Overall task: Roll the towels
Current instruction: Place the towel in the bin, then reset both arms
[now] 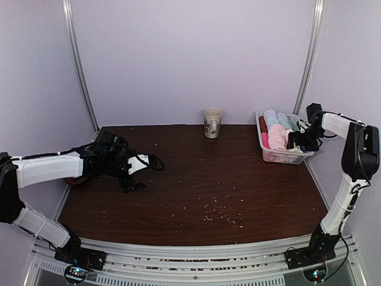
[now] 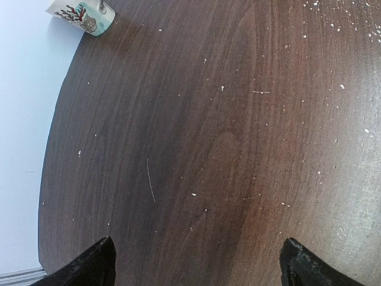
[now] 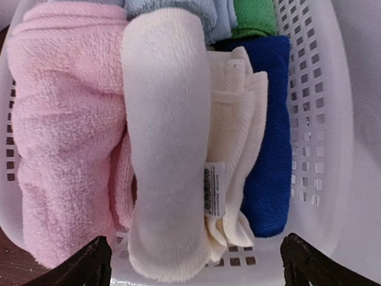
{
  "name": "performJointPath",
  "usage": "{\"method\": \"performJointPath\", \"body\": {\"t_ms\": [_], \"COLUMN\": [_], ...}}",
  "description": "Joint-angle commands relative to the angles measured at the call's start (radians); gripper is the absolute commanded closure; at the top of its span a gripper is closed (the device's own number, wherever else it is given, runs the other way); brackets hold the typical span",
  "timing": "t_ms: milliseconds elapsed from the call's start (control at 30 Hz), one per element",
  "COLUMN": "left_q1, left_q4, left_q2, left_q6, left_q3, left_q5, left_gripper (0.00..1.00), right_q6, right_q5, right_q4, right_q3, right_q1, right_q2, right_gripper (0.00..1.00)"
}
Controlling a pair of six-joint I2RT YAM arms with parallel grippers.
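Observation:
The towels lie rolled side by side in a white basket (image 3: 318,119) at the table's back right. The pale pink towel (image 3: 65,131) (image 1: 277,136) is on the left. The cream-white towel (image 3: 169,137) sits beside it, its small label facing up and its loose end folded alongside. My right gripper (image 3: 196,262) (image 1: 296,142) hovers over the basket's near end, open, with its fingers wide of the cream roll and not touching it. My left gripper (image 2: 199,265) (image 1: 146,174) is open and empty above the bare left part of the table (image 2: 226,149).
The basket also holds a dark blue towel (image 3: 271,131), a green one (image 3: 255,18) and a light blue one (image 3: 208,15). A patterned mug (image 1: 212,122) (image 2: 83,15) stands at the back middle. Small crumbs speckle the dark wooden table (image 1: 220,196). Pale walls close in behind and at both sides.

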Motion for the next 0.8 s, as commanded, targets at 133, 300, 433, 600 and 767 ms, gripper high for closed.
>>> {"method": "performJointPath", "body": {"t_ms": [133, 300, 433, 600, 767], "left_q1": [0.083, 0.216, 0.292, 0.296, 0.299], "left_q4": [-0.108, -0.101, 0.012, 0.085, 0.058], "left_q2": [0.002, -0.092, -0.235, -0.479, -0.748], "left_q6": [-0.030, -0.138, -0.288, -0.366, -0.394], "left_q3": [0.135, 0.152, 0.064, -0.076, -0.194], "left_q5": [0.068, 0.153, 0.111, -0.046, -0.139], "left_gripper": [0.02, 0.02, 0.02, 0.02, 0.02], "right_q6": [0.034, 0.134, 0.187, 0.201, 0.218], "right_q5": [0.099, 0.025, -0.021, -0.092, -0.081], "right_q4": [-0.031, 0.131, 0.249, 0.279, 0.335], "right_q3": [0.025, -0.150, -0.328, -0.493, -0.686], "right_q1": [0.040, 0.118, 0.187, 0.202, 0.205], "right_q2": [-0.295, -0.587, -0.828, -1.060, -1.258], "right_gripper": [0.00, 0.00, 0.00, 0.00, 0.00]}}
